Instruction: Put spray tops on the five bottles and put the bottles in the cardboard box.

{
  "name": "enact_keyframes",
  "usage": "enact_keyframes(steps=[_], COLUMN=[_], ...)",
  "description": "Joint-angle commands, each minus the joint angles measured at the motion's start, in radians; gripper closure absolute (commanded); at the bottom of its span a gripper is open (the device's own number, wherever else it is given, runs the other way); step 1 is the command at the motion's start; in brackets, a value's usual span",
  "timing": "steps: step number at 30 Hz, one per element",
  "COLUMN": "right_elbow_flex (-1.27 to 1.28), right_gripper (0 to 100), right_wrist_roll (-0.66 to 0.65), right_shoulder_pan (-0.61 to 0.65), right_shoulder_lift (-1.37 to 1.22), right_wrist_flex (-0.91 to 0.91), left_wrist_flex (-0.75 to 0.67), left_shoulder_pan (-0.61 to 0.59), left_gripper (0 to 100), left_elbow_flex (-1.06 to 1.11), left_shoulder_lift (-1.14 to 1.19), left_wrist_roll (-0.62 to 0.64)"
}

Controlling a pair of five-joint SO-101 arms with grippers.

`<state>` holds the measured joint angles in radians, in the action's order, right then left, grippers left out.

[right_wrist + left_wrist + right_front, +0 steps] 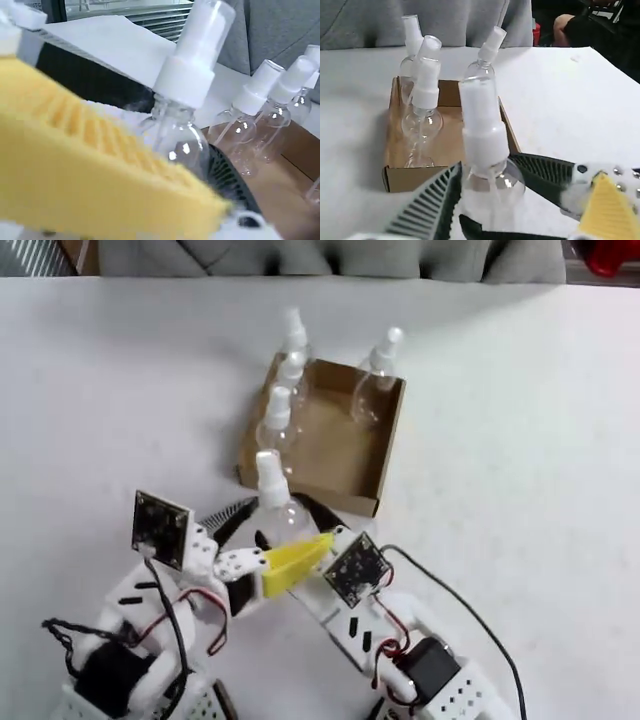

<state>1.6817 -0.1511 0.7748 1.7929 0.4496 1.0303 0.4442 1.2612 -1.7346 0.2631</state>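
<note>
A clear bottle [272, 508] with a white spray top stands upright on the table just in front of the cardboard box [390, 440]. My right gripper [285, 540] is shut on its round body [177, 142], black finger [100, 165] on the near side and black ribbed finger [232, 187] behind. My left gripper [250, 550] stands open around the same bottle [485, 150]. Its ribbed finger [437, 202] lies against one side. Several capped bottles [277, 420] stand inside the box.
The box [415, 177] is open-topped, with free floor [340, 445] in its middle and near part. Bare white table lies to both sides. Both arm bases and their cables [470, 625] crowd the front edge.
</note>
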Motion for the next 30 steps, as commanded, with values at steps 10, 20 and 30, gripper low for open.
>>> enact_keyframes(steps=[10,20,30], right_elbow_flex=[0.006,0.003,0.003], right_gripper=[98.2,98.2,98.2], right_wrist_roll=[-0.003,-0.003,-0.003], right_shoulder_pan=[-0.068,-0.084,-0.088], right_shoulder_lift=[0.010,0.010,0.010], right_wrist_flex=[-0.031,-0.031,-0.031], left_wrist_flex=[0.302,0.330,0.330], left_shoulder_pan=[0.007,0.005,0.005], left_gripper=[62,80,97], left_elbow_flex=[-0.278,-0.299,-0.287], left_shoulder_lift=[0.007,-0.065,-0.099], left_wrist_roll=[-0.005,-0.005,-0.144])
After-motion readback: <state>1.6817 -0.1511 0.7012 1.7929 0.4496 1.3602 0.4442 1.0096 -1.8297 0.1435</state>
